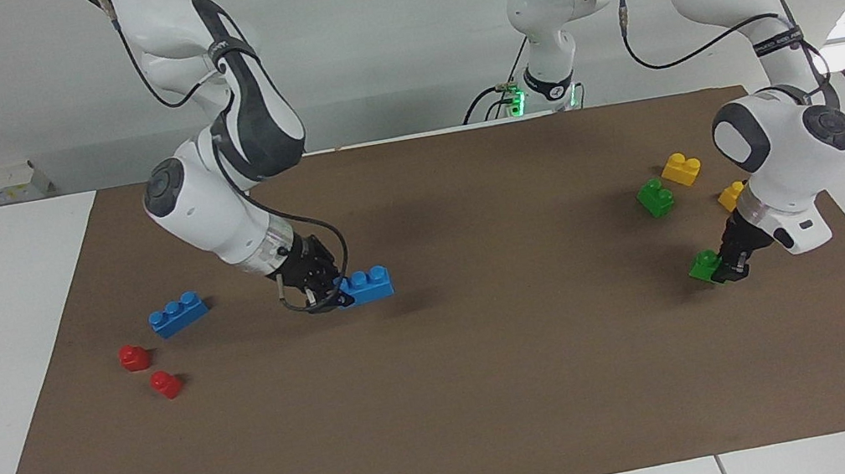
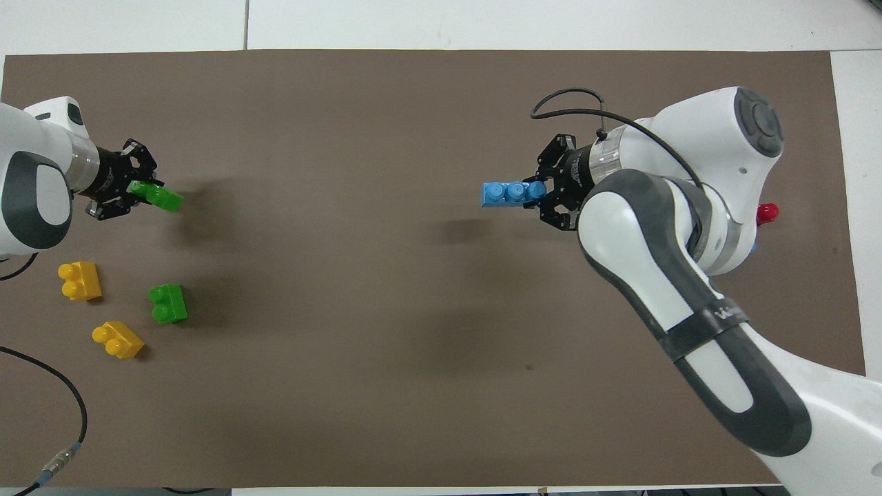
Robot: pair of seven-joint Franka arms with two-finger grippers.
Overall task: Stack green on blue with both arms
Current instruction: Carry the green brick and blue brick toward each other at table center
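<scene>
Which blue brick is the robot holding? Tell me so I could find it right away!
Look at the big brown mat and find the right gripper over its middle part. The blue brick in it has three round studs in a row. Its twin, the other blue brick, lies alone on the mat beside two red bricks, with no gripper on it.

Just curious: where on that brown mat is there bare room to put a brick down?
The middle of the brown mat, between the held blue brick and the held green brick, is bare. Bricks crowd both ends.
</scene>
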